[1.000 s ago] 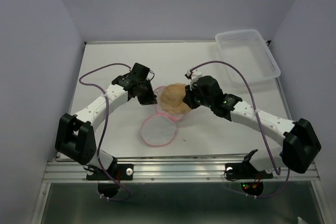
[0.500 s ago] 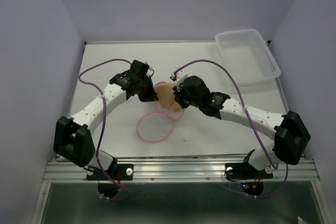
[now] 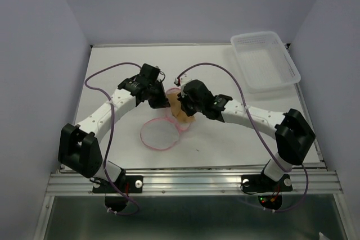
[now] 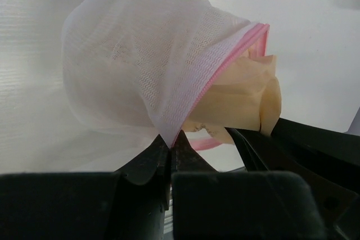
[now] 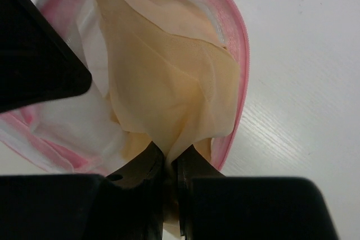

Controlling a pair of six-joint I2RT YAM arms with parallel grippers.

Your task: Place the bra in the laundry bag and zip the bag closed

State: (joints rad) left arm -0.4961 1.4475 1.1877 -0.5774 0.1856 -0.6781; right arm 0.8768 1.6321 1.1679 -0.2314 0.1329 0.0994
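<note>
The tan-beige bra (image 5: 169,94) hangs bunched from my right gripper (image 5: 170,158), which is shut on its lower fold. It sits partly inside the mouth of the white mesh laundry bag (image 4: 135,66) with its pink zipper rim (image 5: 239,54). My left gripper (image 4: 170,143) is shut on the bag's rim and mesh, holding the bag up. In the top view the bra (image 3: 181,111) lies between my left gripper (image 3: 162,102) and my right gripper (image 3: 183,103) at the table's middle. The bag's round pink-rimmed flap (image 3: 159,134) lies open on the table in front.
A clear rectangular plastic basket (image 3: 264,60) stands at the back right corner. The white table (image 3: 236,139) is walled at the back and on both sides. Purple cables loop over both arms.
My right gripper has moved left with the bra, pushing it into the bag's mouth next to my left gripper. The open flap has slid left. My left gripper has held its place.
</note>
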